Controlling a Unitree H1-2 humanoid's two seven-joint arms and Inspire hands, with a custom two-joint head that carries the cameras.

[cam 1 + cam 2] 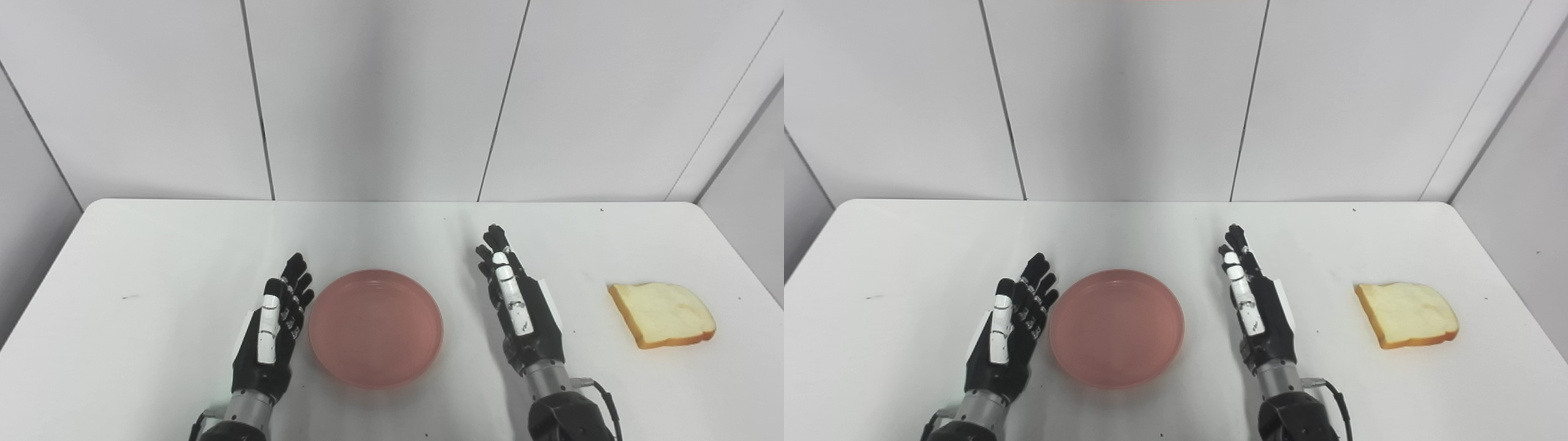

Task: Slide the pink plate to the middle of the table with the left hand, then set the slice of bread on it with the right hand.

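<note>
The pink plate sits low centre on the table, left hand released just beside it; sliding looks done; next the empty, open right hand must reach the bread at right.

Both arms enter from the bottom edge, wrists straight. The left robot hand stands on its edge, fingers extended and close together, holding nothing — palm facing inward. The right robot hand mirrors it, fingers straight and pointing away, reaching slightly farther forward than the left.
</note>
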